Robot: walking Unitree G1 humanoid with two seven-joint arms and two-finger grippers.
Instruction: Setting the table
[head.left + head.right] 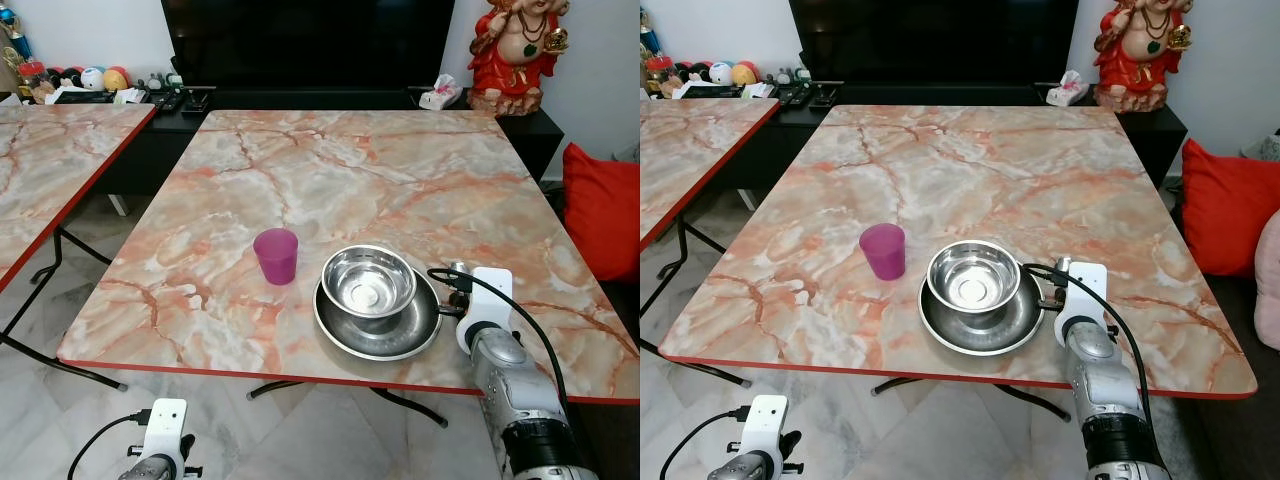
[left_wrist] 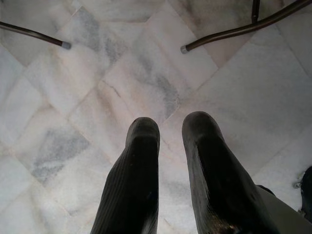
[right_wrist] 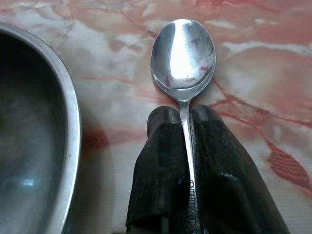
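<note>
A steel bowl (image 1: pixel 368 280) sits inside a steel plate (image 1: pixel 345 335) near the front edge of the marble table (image 1: pixel 350 170). Left of them a purple cup (image 1: pixel 276 255) stands upright. My right gripper (image 3: pixel 184 114) is just right of the plate and shut on the handle of a steel spoon (image 3: pixel 183 53). The spoon's bowl points forward, low over the tabletop beside the plate rim (image 3: pixel 68 122). The left gripper (image 2: pixel 170 124) hangs open below the table edge, over the floor, holding nothing.
A second marble table (image 1: pixel 50 160) stands to the left across a gap of tiled floor. A red cushion (image 1: pixel 603 210) lies at the right. Behind the table, a dark cabinet holds a red statue (image 1: pixel 515 50) and a tissue pack (image 1: pixel 440 93).
</note>
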